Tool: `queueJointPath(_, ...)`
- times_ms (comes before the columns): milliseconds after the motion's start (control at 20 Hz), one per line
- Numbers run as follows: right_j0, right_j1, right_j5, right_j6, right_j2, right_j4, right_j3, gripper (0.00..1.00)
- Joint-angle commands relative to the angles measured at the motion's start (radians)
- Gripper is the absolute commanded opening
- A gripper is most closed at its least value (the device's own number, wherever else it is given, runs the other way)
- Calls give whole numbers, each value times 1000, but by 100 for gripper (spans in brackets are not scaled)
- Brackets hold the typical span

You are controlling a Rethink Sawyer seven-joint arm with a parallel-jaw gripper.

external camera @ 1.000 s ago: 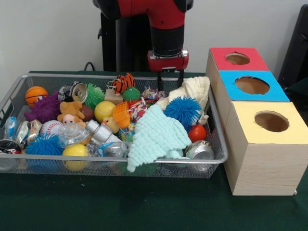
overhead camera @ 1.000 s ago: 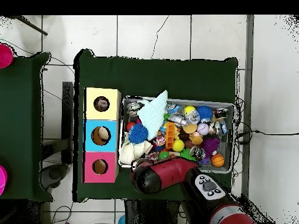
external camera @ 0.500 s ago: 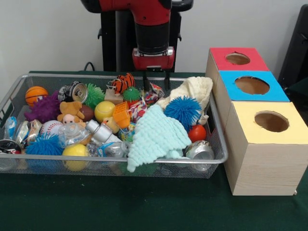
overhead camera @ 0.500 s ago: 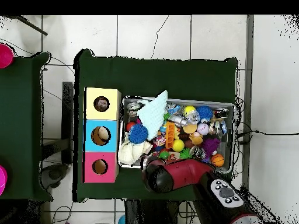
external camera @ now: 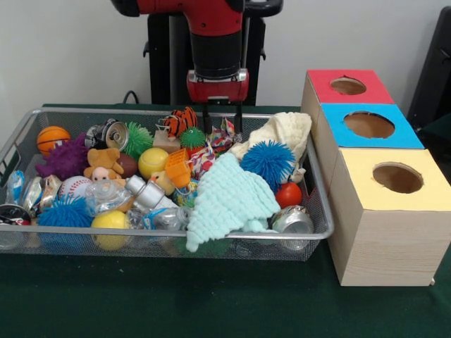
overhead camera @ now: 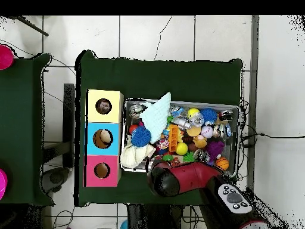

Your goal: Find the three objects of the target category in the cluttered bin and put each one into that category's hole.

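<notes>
Bin (external camera: 320, 211) sitting on desk (external camera: 211, 303) beside boxes (external camera: 373, 169). Gripper (external camera: 223, 120) hanging over bin's far rim, prongs parted, empty. Risk: descending prongs snagging striped toy (external camera: 182, 120) or mesh rim.

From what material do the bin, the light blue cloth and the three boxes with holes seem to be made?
The bin looks like metal wire mesh, silvery, since its contents show through the wall. The light blue cloth seems a soft knitted or waffle textile, with a bumpy, draping surface. The three boxes appear to be pale wood or wood-look board, judging by the side grain, with matt red, blue and yellow tops.
</notes>
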Motion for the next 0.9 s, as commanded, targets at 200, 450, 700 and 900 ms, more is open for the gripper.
queueJointPath(200, 63, 89, -31, 5, -6, -80, -160, 100)
queueJointPath(450, 90, 166, -94, 27, -42, -108, -213, 100)
queueJointPath(700, 86, 162, -86, 17, -52, -121, -225, 100)
queueJointPath(900, 63, 156, -66, -6, -32, -127, -220, 100)
